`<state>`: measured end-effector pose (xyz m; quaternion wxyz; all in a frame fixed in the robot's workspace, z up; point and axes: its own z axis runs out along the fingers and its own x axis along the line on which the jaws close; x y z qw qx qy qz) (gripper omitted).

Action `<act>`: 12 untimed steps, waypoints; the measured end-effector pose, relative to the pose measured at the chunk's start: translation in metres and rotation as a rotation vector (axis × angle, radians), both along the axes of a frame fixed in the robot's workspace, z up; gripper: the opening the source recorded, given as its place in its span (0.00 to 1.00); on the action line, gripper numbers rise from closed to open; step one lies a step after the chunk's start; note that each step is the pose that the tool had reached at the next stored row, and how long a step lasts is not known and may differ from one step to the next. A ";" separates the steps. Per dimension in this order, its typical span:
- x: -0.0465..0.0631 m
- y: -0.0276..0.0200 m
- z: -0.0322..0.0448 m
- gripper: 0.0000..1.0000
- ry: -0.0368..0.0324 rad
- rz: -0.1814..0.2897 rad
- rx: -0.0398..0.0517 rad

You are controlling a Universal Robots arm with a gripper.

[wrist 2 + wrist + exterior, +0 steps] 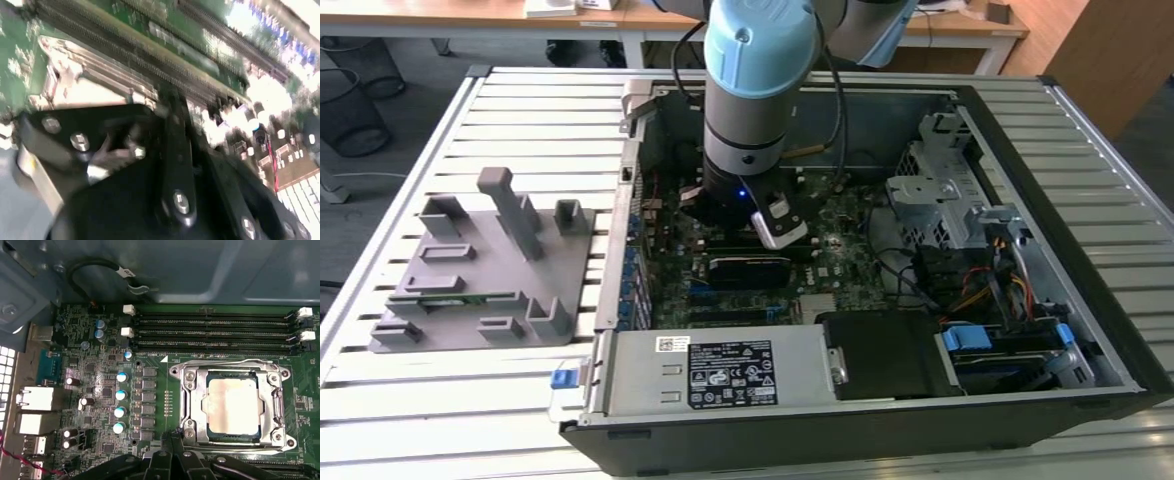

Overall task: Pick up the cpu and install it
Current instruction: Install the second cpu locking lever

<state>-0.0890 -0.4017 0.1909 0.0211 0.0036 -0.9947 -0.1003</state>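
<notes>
The cpu (233,405), a flat square chip with a silver-grey top, lies level inside the motherboard's socket, with the metal socket frame (187,390) around its edges. My gripper (172,437) hovers just off one side of that frame, its black links converging, shut with nothing between the fingers. In the exterior view the gripper (763,232) hangs low inside the open computer case (1067,150), over the green motherboard (841,260). In the second wrist view the gripper (175,145) appears blurred, close over the board.
Black memory slots (215,330) run alongside the socket, and capacitors (120,395) stand on its other side. A drive cage (934,190), cables and a power supply (720,370) crowd the case. A grey parts fixture (480,270) sits at the exterior view's left.
</notes>
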 end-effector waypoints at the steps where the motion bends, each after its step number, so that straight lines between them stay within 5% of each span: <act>1: 0.000 0.0000 0.0000 0.11 0.0000 0.000 0.0000; 12: -0.001 0.0012 0.0087 0.11 0.0000 0.000 -0.0007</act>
